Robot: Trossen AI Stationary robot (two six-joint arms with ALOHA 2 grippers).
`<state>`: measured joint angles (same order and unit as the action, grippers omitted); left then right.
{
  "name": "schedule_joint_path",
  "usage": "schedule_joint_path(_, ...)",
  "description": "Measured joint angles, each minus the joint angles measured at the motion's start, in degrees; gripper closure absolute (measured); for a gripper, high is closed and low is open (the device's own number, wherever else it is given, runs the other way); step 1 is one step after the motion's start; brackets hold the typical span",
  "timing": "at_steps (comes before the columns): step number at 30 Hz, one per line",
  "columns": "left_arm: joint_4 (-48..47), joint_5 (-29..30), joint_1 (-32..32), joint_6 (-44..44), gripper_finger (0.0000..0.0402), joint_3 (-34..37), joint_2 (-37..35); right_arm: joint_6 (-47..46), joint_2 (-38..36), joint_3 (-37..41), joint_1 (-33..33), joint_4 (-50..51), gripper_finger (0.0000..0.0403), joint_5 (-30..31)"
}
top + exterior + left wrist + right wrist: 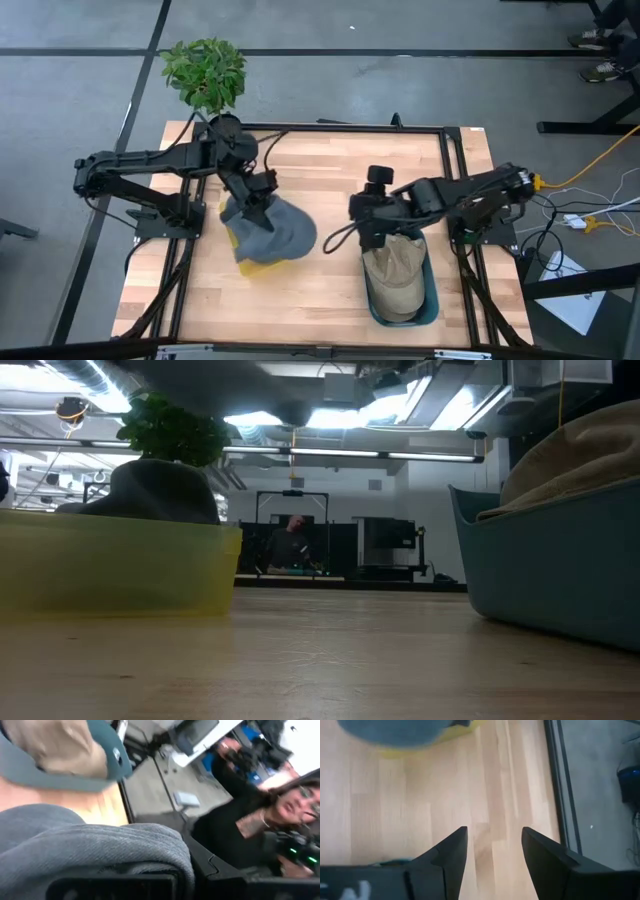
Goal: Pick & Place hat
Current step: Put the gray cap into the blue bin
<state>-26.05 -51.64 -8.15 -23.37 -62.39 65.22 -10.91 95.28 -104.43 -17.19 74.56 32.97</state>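
A grey hat [280, 232] hangs in the air above a yellow bin [262, 266] at the table's left middle. In the low view the grey hat [160, 490] hangs above the bin's wall [110, 570]. My left gripper [255, 205] is at the hat's far edge, shut on its cloth [75, 840]. A tan hat [395, 275] rests in a teal bin [432, 290] at the near right. My right gripper [492, 832] is open and empty, just left of the teal bin's far end [372, 238], over bare wood. My left gripper holds the grey hat by its far edge [250, 212], coming from the far left and slanting down. The bunched cloth [150, 845] bulges over the fingers and hides the place of contact. The hat's body hangs above the yellow bin.
A potted plant [205, 72] stands at the far left corner. A black frame [450, 130] runs around the table. Bare wood [330, 290] lies between the two bins. A person [280, 805] shows beyond the table in the left wrist view.
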Motion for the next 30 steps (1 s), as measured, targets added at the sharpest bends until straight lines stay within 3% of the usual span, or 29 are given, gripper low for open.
schedule_joint_path(6,-8.6,-6.4,2.1,3.5,0.0398,0.0,-0.3,-1.1,-9.3,13.1,0.1,-9.0,0.0217,-0.9)
schedule_joint_path(12,-15.0,-4.6,2.8,7.3,0.0398,0.0,1.5,-0.6,-15.0,22.0,0.1,-16.7,0.0217,-1.0)
schedule_joint_path(22,-26.6,2.0,2.4,15.1,0.0398,0.0,3.8,0.5,-16.4,26.1,0.3,-18.9,0.0217,-1.6)
schedule_joint_path(30,-30.2,2.6,2.2,19.9,0.0398,0.0,3.8,0.8,-16.3,26.1,0.5,-19.1,0.0217,-1.5)
